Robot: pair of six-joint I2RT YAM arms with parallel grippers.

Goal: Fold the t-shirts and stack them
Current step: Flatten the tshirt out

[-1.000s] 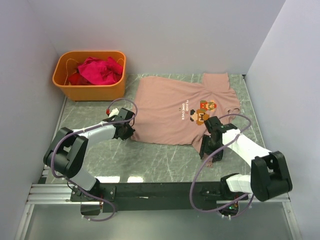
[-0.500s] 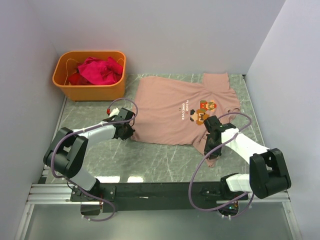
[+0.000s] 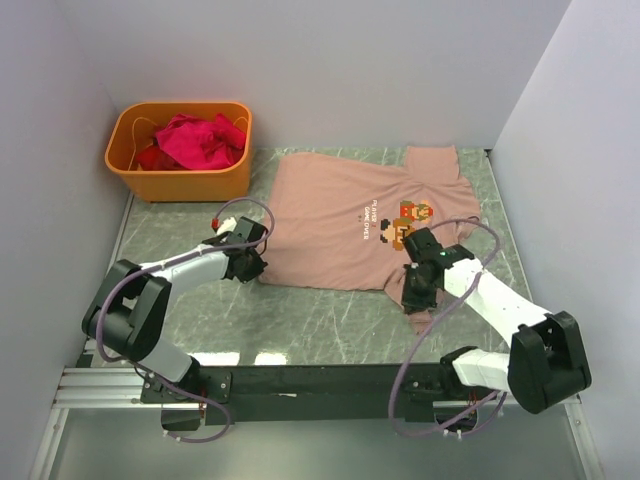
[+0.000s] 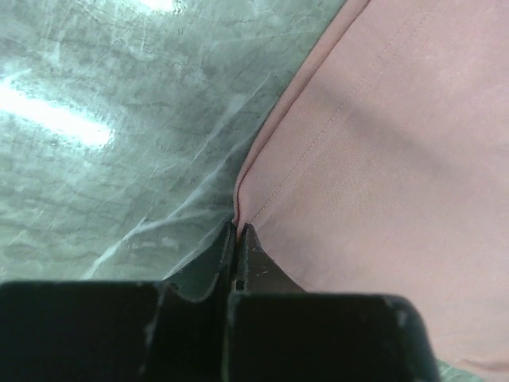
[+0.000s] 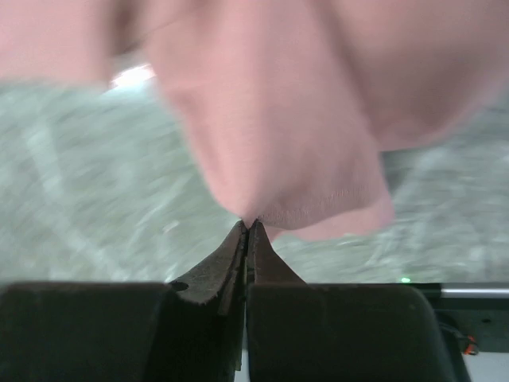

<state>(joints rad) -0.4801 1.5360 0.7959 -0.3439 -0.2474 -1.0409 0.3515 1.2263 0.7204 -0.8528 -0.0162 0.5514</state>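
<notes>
Pink-tan tee (image 3: 340, 215) sat pinched at two spots, left gripper (image 3: 255, 268) clamping the tee's hem corner, right gripper (image 3: 415, 297) clamping its near sleeve; lifting both evenly looked wisest.

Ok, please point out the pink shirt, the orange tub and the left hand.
pink shirt (image 3: 330, 212): top view, middle of its body.
orange tub (image 3: 180, 185): top view, front wall.
left hand (image 4: 238, 229): left wrist view, between its fingertips.

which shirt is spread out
The pink-tan shirt, pinched by the left gripper and right gripper; the magenta shirts lie bunched in the tub.
</notes>
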